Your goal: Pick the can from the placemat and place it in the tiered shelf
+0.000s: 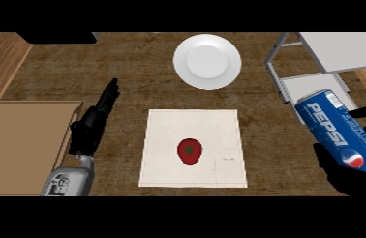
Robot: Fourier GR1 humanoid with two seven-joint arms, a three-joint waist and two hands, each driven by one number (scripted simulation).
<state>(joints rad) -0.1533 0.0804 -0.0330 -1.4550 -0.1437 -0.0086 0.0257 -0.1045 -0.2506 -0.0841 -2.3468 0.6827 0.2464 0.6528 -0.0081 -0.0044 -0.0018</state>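
Note:
A blue Pepsi can (332, 128) hangs tilted at the right edge, its silver top pointing up toward the shelf. My right hand (342, 176) is curled round its lower part, thumb on the left side and a fingertip showing on the right. The grey tiered shelf (307, 63) stands at the upper right, its lower tier just above the can. The white placemat (193, 147) lies in the middle with a red tomato-like fruit (190, 151) on it. My left hand (93, 123) rests at the left, fingers straight and pointing up, holding nothing.
A white plate (207, 61) sits beyond the placemat. A brown board or box (32, 145) lies at the left edge beside my left forearm. A dark object (57, 37) shows at the upper left.

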